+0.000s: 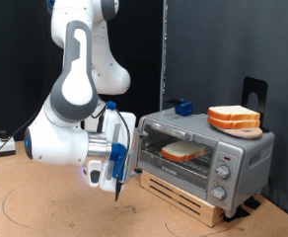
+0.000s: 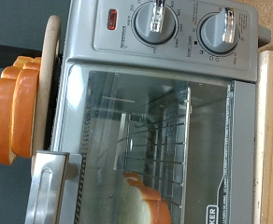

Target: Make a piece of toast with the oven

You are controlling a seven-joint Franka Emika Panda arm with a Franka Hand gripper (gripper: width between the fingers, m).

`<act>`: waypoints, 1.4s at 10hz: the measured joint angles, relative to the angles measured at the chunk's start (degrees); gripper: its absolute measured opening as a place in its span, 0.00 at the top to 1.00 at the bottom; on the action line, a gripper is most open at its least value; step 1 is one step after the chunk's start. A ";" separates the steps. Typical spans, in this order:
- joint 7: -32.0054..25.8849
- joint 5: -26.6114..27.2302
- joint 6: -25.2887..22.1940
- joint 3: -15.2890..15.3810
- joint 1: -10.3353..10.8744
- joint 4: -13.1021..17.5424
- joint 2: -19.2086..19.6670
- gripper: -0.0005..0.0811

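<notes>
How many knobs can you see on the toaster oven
2 knobs in the exterior view, stacked down the oven's right panel: top, bottom. The wrist view also shows two, and.

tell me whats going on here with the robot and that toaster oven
A Franka arm is working at a silver toaster oven that sits on a wooden base. Its gripper hangs in front of the oven, toward the exterior view's left of the glass door, with nothing visible between its fingers. The door looks closed, and a piece of toast already lies on the rack inside. A stack of bread slices rests on a round board on top of the oven. The wrist view faces the door and the knobs.
</notes>
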 joint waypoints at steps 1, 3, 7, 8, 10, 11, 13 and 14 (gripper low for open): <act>0.05 -0.02 -0.80 0.00 -0.09 -0.03 0.03 0.01; 0.36 2.88 -5.70 0.62 -0.21 2.71 2.17 0.01; 3.37 -6.23 -12.76 2.29 2.17 16.51 11.66 0.01; 4.03 -6.95 -11.16 2.30 3.39 18.66 13.33 0.01; 4.08 -6.37 -5.68 2.33 5.44 20.47 15.07 0.01; 4.09 -6.37 -6.06 2.31 5.40 20.41 15.08 0.01; 2.51 -6.41 -7.56 2.43 5.33 20.73 15.81 0.01; 1.62 -6.38 -7.01 2.56 5.47 20.83 16.55 0.01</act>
